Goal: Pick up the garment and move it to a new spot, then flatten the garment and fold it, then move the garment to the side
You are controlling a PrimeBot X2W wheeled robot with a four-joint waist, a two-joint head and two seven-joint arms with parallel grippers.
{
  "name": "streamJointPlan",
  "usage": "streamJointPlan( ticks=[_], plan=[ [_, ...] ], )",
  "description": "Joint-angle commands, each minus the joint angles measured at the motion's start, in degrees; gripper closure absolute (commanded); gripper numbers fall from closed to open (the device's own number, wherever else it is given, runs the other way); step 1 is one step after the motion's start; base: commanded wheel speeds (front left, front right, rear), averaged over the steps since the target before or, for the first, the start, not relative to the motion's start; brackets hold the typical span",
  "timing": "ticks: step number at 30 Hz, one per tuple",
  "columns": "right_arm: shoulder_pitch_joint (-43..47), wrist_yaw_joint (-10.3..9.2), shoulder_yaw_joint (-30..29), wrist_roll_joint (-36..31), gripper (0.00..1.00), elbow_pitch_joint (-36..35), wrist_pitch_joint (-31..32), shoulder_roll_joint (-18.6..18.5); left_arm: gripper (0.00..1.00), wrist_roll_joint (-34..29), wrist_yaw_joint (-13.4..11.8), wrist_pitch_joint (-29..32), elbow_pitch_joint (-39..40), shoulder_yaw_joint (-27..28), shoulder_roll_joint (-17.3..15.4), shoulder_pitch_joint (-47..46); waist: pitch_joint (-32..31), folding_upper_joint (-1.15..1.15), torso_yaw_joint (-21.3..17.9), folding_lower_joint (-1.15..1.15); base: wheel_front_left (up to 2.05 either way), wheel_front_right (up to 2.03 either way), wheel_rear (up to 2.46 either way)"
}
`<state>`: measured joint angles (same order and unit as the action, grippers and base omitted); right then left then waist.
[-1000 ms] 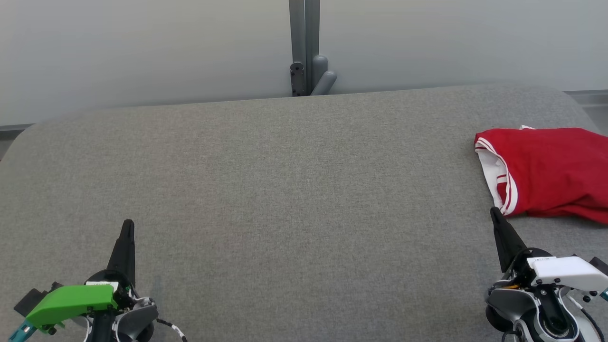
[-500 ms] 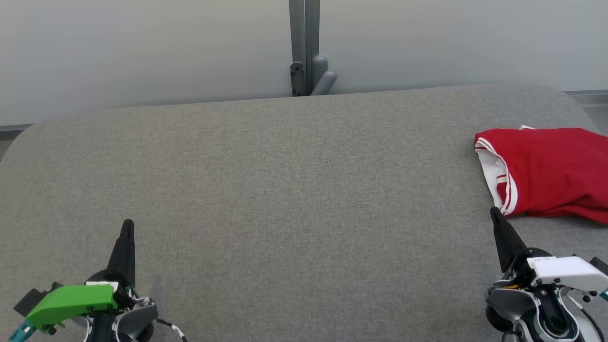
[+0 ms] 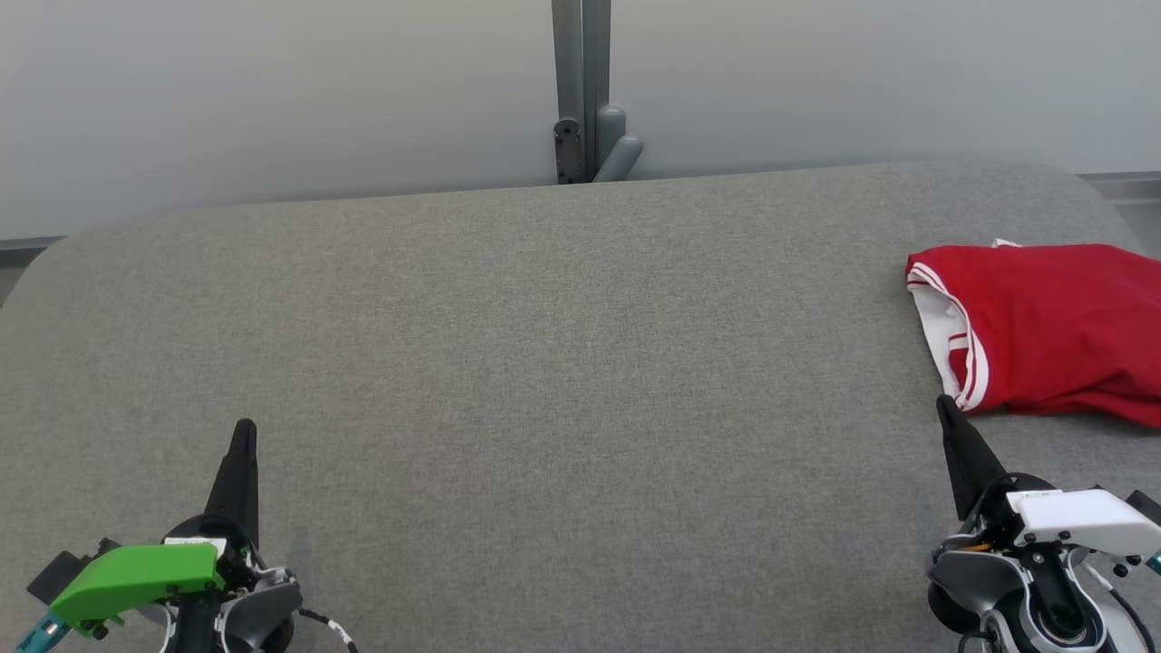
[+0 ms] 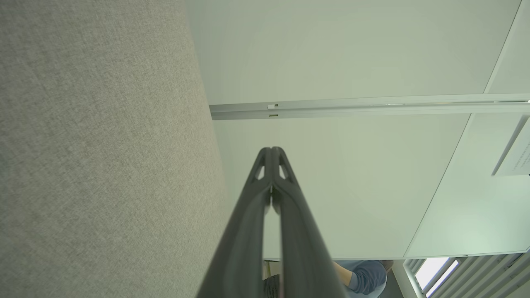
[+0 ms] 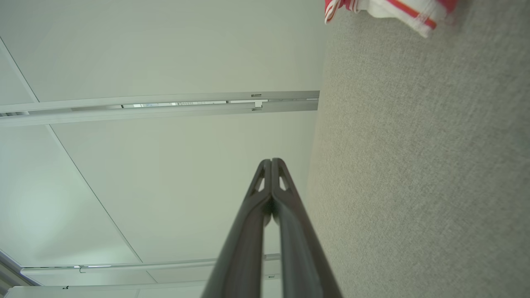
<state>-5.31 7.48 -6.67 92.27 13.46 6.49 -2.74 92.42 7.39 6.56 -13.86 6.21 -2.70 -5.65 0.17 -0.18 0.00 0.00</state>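
Waiting with left tool (image 3: 243, 428) and right tool (image 3: 944, 405) both clenched, empty. Seeing red garment (image 3: 1052, 326) at right edge on gray surface (image 3: 544, 363), looking folded and put aside. Probably nearly done.

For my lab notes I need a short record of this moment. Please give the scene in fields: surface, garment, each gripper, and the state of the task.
surface: grey fabric-covered table
garment: red with white striped trim, lying at the table's right side, partly cut off by the picture's edge
left gripper: shut, holding nothing, near left, far from the garment
right gripper: shut, holding nothing, tip close to the garment's near corner
task state: garment ungripped; whether it is already folded, cannot tell
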Motion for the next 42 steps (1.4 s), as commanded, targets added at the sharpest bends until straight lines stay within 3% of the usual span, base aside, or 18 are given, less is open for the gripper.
streamJointPlan(
  ticks=[1,42],
  plan=[
    [-0.57,0.02,0.03,0.40,1.00,-0.22,0.11,-0.27,1.00,0.09,0.27,0.24,0.04,0.24,-0.34,-0.87,0.00,0.18,0.00,0.00,0.00,0.00,0.00],
    [-0.57,0.02,0.03,0.39,1.00,-0.22,0.11,-0.27,1.00,0.08,0.26,0.24,0.04,0.24,-0.34,-0.87,0.00,0.18,0.00,0.00,0.00,0.00,0.00]
  ],
)
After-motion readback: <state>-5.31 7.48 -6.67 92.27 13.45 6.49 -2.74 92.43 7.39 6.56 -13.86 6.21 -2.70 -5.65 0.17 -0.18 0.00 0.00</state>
